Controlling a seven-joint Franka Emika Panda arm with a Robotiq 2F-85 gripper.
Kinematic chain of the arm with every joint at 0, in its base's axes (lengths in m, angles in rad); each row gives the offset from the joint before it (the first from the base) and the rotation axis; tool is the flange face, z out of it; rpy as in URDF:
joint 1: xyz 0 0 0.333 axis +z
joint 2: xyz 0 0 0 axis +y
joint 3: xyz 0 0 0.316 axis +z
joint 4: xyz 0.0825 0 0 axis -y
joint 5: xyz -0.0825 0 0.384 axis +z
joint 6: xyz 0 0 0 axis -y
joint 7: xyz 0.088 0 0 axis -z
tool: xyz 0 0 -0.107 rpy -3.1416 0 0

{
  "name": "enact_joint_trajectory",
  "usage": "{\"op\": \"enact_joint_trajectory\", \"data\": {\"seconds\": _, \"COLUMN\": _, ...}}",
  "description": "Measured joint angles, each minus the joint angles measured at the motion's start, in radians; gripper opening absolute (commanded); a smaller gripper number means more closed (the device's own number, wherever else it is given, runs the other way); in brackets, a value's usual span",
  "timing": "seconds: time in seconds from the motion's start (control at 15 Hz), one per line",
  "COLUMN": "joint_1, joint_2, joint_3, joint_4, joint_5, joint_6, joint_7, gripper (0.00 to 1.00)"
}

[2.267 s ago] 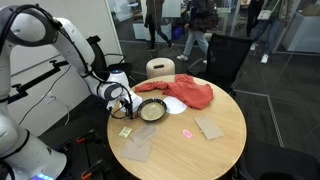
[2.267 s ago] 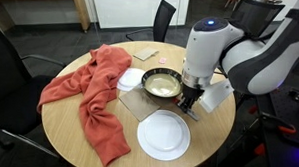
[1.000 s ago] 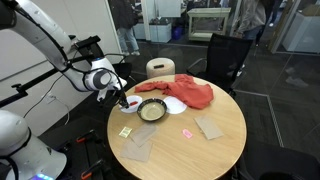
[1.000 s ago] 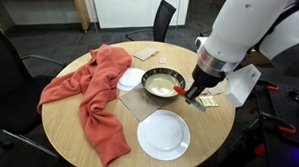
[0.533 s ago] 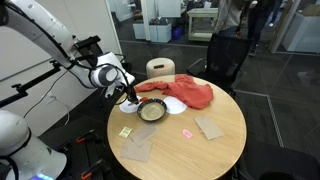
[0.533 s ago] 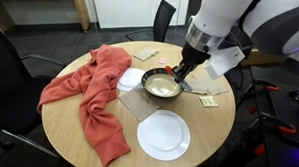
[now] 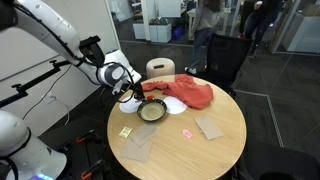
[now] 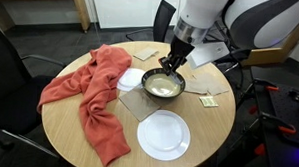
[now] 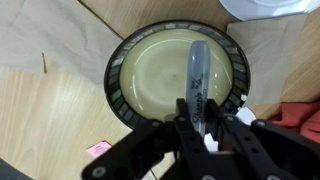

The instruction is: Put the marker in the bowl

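Black-rimmed bowl (image 9: 150, 72), one; one marker (image 9: 197, 68) clamped in gripper (image 9: 201, 120) above it; two white plates (image 8: 164, 135) nearby.

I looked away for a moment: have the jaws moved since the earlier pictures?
Yes. They rose from the table beside the bowl to above its far rim, shut on the marker.
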Motion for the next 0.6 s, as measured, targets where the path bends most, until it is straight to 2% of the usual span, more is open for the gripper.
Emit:
{"op": "enact_joint_trajectory", "data": {"seconds": 0.33, "joint_1": -0.140, "joint_2": 0.073, "joint_3": 0.107, "joint_4": 0.058, "joint_5": 0.004, "joint_6": -0.013, "joint_7": 0.001, "gripper": 0.06}}
{"op": "enact_joint_trajectory", "data": {"seconds": 0.6, "joint_1": -0.196, "joint_2": 0.112, "joint_3": 0.139, "joint_4": 0.069, "joint_5": 0.004, "joint_6": -0.013, "joint_7": 0.001, "gripper": 0.06}}
